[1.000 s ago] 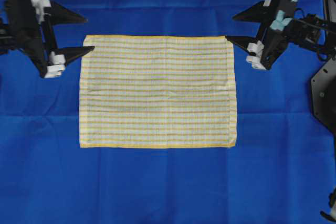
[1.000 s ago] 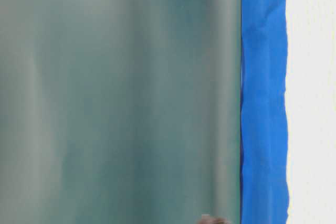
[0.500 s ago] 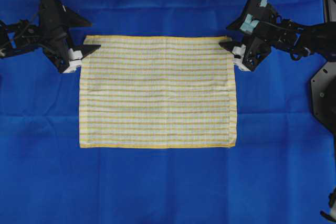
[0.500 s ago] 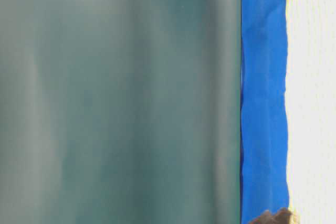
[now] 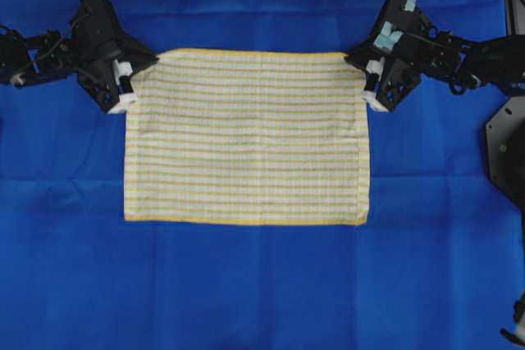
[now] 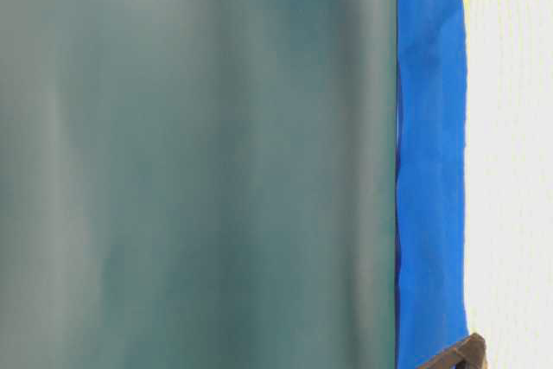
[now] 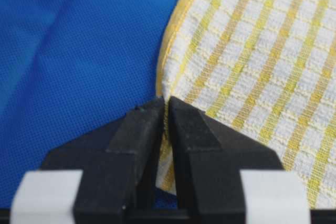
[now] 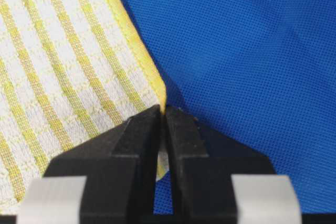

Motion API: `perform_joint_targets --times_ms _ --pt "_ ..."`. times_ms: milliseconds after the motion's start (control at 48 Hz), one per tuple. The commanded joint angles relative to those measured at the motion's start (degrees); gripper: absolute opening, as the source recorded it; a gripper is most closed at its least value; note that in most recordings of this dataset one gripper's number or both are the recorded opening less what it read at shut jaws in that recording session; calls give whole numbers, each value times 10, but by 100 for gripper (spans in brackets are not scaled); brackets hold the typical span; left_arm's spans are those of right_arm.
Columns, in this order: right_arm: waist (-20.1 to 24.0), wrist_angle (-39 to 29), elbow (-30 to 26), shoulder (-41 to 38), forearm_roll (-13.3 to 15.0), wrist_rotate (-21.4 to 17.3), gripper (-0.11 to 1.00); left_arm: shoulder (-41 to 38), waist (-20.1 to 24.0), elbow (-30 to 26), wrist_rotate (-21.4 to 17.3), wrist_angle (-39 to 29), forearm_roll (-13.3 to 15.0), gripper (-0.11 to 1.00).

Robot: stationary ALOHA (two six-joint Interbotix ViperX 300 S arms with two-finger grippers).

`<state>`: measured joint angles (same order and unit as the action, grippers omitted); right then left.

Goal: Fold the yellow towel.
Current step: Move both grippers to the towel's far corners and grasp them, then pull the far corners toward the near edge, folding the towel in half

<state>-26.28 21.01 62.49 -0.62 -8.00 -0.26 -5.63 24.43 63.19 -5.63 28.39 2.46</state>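
The yellow towel (image 5: 246,137) lies spread out on the blue cloth (image 5: 246,284), a rectangle with fine yellow-and-white checks. My left gripper (image 5: 146,65) is shut on its far left corner, which is drawn slightly inward. In the left wrist view the hem of the towel (image 7: 252,51) is pinched between the black fingertips of the left gripper (image 7: 166,103). At the far right corner my right gripper (image 5: 356,60) is shut too. The right wrist view shows the right gripper (image 8: 163,111) clamping the towel (image 8: 63,66) by its yellow edge.
Blue cloth covers the whole table around the towel. A black arm base (image 5: 504,145) stands at the right edge. In the table-level view, turned sideways, a blurred green surface (image 6: 199,162) fills the left, beside a strip of blue cloth (image 6: 432,170) and the towel (image 6: 510,170).
Both grippers came in onto the far corners and shut on them. The towel's far edge has moved away a little and its far left corner has pulled inward.
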Motion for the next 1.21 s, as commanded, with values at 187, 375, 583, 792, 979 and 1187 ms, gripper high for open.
perform_joint_targets --times_ms 187,375,583,792,979,1187 --pt "-2 -3 -5 26 -1 1 3 21 3 -3 -3 -37 2 3" --pt "-2 -31 -3 76 -1 1 3 85 3 -18 -10 -91 2 3" --pt "-1 -53 -1 111 -1 1 3 130 3 -20 -23 -124 2 3" --pt "0 -63 0 115 -2 1 3 138 -2 -17 -20 -126 2 3" --pt "31 -87 3 132 -10 -8 3 151 -37 -5 -15 -126 2 3" --pt "105 -120 25 187 -37 -43 3 199 -109 28 26 -126 3 3"
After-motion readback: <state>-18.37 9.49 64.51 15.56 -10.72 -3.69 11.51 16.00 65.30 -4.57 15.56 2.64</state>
